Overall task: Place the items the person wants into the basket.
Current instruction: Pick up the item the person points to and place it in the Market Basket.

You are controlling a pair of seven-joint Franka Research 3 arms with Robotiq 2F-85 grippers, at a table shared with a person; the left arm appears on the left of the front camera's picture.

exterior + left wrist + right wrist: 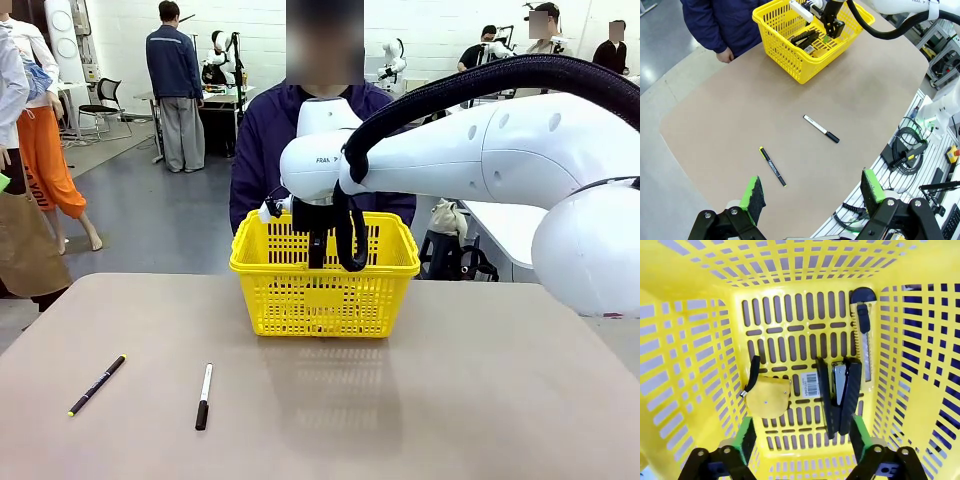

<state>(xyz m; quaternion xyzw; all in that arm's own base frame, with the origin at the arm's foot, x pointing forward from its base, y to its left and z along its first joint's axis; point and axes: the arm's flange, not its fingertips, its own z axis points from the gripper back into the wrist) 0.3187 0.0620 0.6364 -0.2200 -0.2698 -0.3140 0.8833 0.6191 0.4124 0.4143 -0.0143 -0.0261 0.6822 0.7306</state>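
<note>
Right gripper [802, 432] spread open inside the basket [325, 290], above the three tools on its floor.

The basket sits at the far middle of the table [400, 410], just in front of the person [265, 140]. In the right wrist view the stapler [839, 395] lies on the basket floor between the open green pads, nearer one of them and not pinched. The tape measure [767, 396] lies beside it, and the knife [865, 325] lies along the side wall beyond the stapler. The left gripper [812, 192] hangs over the near edge of the table with its fingers wide apart, holding nothing. On the near left of the table lie a pen [97, 385] and, to its right, a marker [204, 396], well apart from the basket.
</note>
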